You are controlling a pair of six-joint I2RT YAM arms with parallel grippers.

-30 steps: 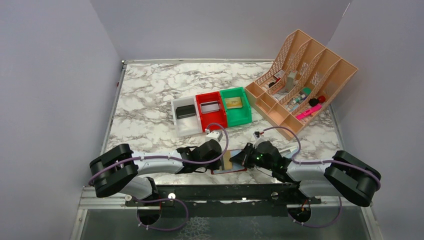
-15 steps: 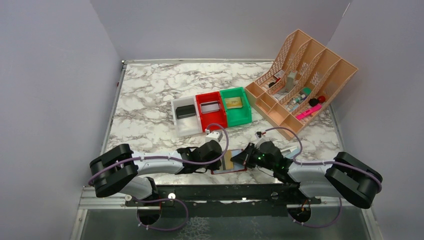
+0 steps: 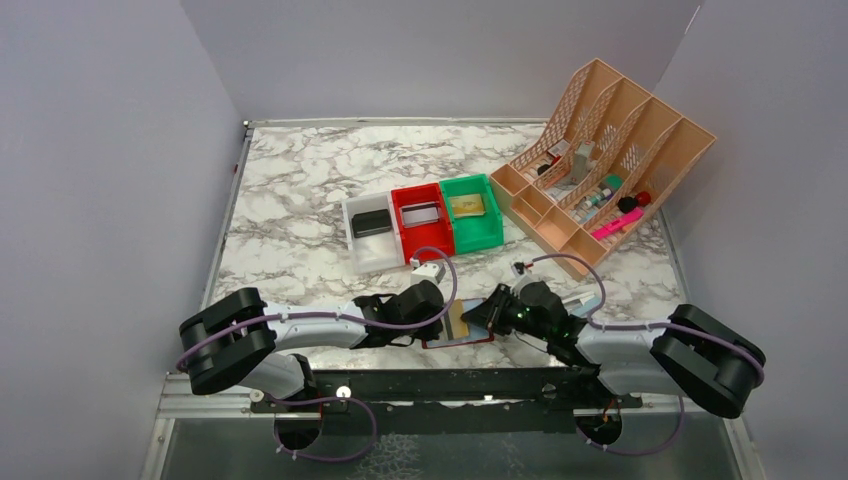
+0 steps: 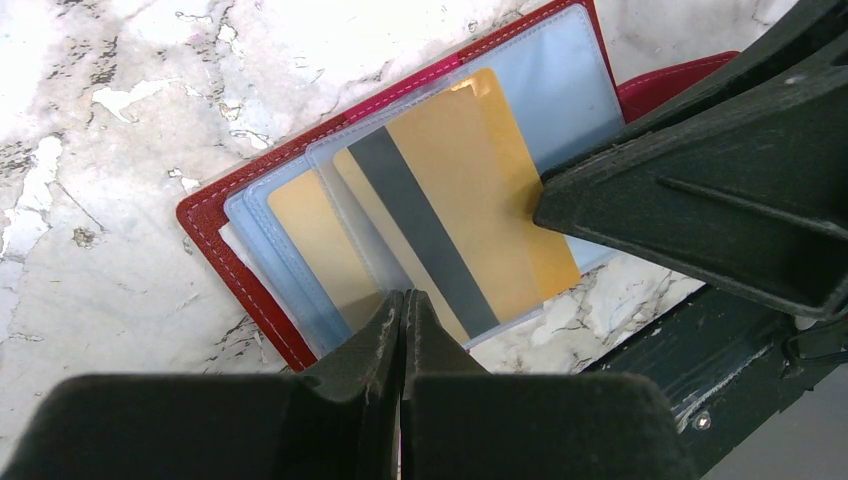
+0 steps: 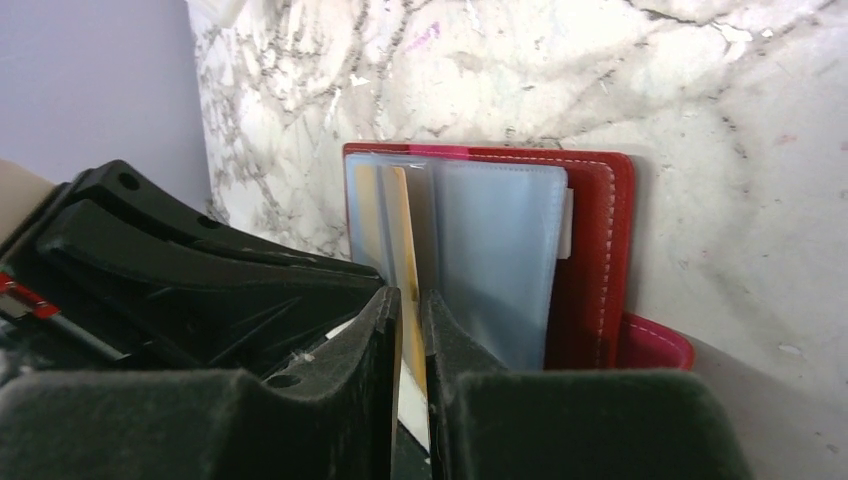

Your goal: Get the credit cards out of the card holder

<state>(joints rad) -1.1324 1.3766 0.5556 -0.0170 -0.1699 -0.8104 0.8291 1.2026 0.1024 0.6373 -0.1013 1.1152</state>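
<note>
Top view: card holder [image 3: 468, 338] lies open at the near edge of the table [image 3: 300, 200]. Left wrist: left gripper [image 4: 402, 295], shut and empty, pins it. Right wrist: right gripper [image 5: 412, 295] is slightly open around the protruding gold card [image 5: 402, 225]; next, draw it clear.

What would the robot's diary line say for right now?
left gripper: shut, tips on card holder | right gripper: slightly open around gold card | gold card: partly out
</note>
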